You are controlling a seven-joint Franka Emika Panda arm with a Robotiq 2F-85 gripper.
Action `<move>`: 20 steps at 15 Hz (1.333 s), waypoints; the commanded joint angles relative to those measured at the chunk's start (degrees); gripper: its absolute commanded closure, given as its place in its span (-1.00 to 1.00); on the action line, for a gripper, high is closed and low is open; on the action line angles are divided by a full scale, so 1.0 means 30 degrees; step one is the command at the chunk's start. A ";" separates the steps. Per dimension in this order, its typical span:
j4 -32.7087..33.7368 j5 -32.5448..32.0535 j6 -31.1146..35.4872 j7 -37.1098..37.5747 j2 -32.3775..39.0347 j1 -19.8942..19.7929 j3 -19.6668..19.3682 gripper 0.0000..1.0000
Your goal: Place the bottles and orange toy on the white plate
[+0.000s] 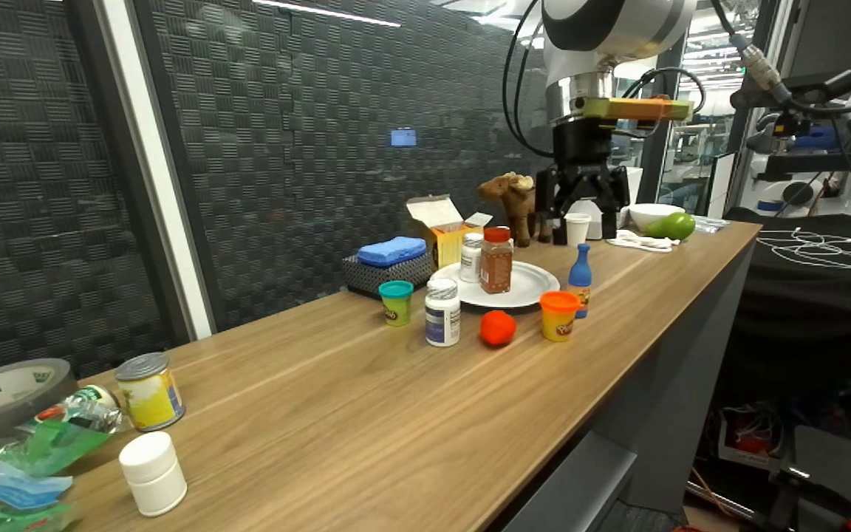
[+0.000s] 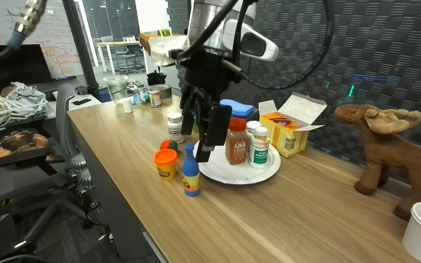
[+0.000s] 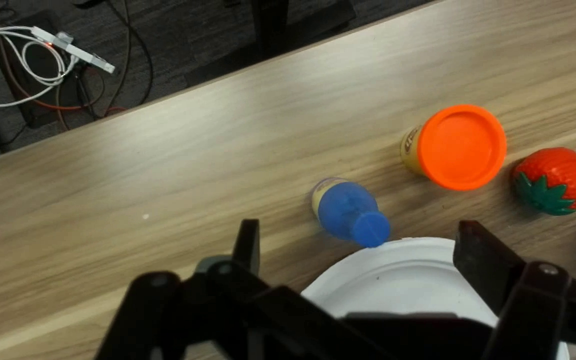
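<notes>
The white plate [image 1: 532, 290] bears a red-capped brown bottle [image 1: 496, 262] and two white bottles; the green-labelled one [image 2: 258, 149] shows best in an exterior view. A blue bottle [image 1: 580, 275] stands upright on the table beside the plate's rim. A white bottle with a purple label [image 1: 442, 314] stands off the plate. The red-orange toy [image 1: 498, 328], with green leaves in the wrist view [image 3: 553, 181], lies between that bottle and an orange-lidded yellow tub [image 1: 558, 318]. My gripper [image 3: 358, 227] is open and empty, above the blue bottle and plate edge; its fingers are apart from both.
A teal-lidded green tub [image 1: 396, 304] stands near the purple-labelled bottle. A yellow open box [image 2: 287, 135], a blue cloth [image 1: 391, 251] on a dark box and a plush moose [image 2: 386, 146] stand along the wall. A squat white jar [image 1: 153, 473] and can [image 1: 149, 391] are farther off.
</notes>
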 commanded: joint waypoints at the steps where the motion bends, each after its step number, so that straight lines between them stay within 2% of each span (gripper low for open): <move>1: -0.0689 0.0566 0.0363 -0.0003 -0.0630 0.0052 -0.0043 -1.00; 5: -0.0755 0.0482 0.0322 -0.0003 -0.0477 0.0088 -0.0017 -1.00; 6: -0.0756 0.0492 0.0308 -0.0009 -0.0460 0.0089 -0.0016 -0.80; 7: -0.0767 0.0469 0.0320 0.0014 -0.0458 0.0099 -0.0010 -0.46; 15: -0.0949 0.0201 0.0792 0.0094 -0.0511 0.0247 0.0087 0.78; 17: -0.1039 0.0160 0.0965 0.0104 -0.0542 0.0273 0.0114 0.90; 18: -0.1060 0.0136 0.1027 0.0108 -0.0560 0.0284 0.0122 0.85; 20: -0.1136 -0.0028 0.0981 0.0144 -0.0733 0.0337 0.0137 0.89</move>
